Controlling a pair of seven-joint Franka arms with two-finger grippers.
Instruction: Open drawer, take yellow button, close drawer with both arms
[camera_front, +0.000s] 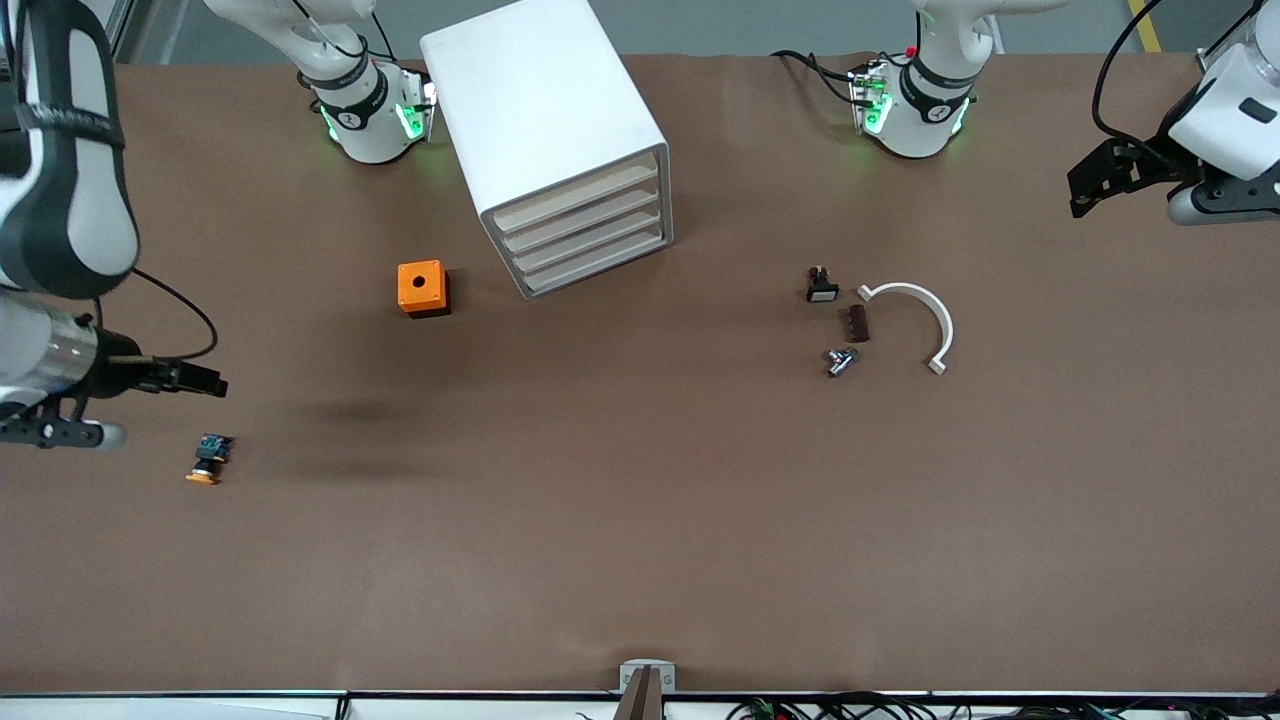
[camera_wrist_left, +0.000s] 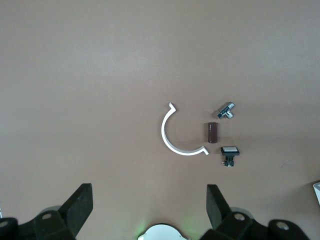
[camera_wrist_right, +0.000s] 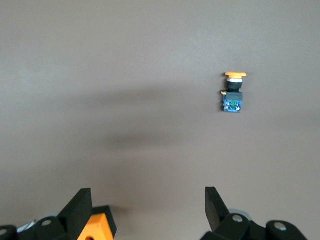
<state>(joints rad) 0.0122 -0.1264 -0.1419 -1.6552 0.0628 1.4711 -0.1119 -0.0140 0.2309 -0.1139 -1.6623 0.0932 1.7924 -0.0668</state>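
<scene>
The white four-drawer cabinet (camera_front: 545, 110) stands at the robots' edge of the table; all its cream drawer fronts (camera_front: 585, 228) are shut. The button (camera_front: 208, 460), orange-yellow cap on a black-and-blue body, lies on its side on the table toward the right arm's end, nearer the front camera than the cabinet. It also shows in the right wrist view (camera_wrist_right: 233, 95). My right gripper (camera_front: 205, 380) hangs open and empty above the table close to the button (camera_wrist_right: 147, 195). My left gripper (camera_front: 1085, 190) is open and empty, up in the air at the left arm's end (camera_wrist_left: 148, 192).
An orange cube with a round hole (camera_front: 423, 288) sits beside the cabinet (camera_wrist_right: 95, 227). Toward the left arm's end lie a white curved clip (camera_front: 925, 315) (camera_wrist_left: 172, 137), a brown block (camera_front: 858, 323), a silver part (camera_front: 840, 361) and a small black part with a white face (camera_front: 821, 286).
</scene>
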